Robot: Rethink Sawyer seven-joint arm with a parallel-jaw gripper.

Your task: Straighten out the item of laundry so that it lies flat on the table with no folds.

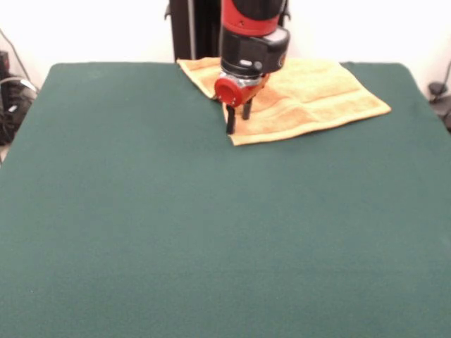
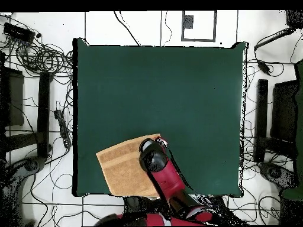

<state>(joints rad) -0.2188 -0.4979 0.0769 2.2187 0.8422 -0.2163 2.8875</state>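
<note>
The orange-yellow towel (image 1: 310, 98) lies at the far side of the dark green table (image 1: 141, 225), near the robot's pedestal, spread out with shallow creases across it. One of its corners reaches the table's far edge. My gripper (image 1: 238, 118) hangs over the towel's near-left edge. Its two black fingers point down and stand apart, one beside the edge and one over the cloth, holding nothing. In the overhead view the towel (image 2: 121, 168) sits at the table's (image 2: 165, 88) bottom-left, and the arm (image 2: 157, 165) covers its right part and hides the fingers.
The robot's black pedestal (image 1: 190, 28) stands behind the towel. Cables lie off the table's left side (image 1: 10, 98). In the overhead view, cables (image 2: 41, 56) and equipment (image 2: 284, 112) surround the table on the tiled floor.
</note>
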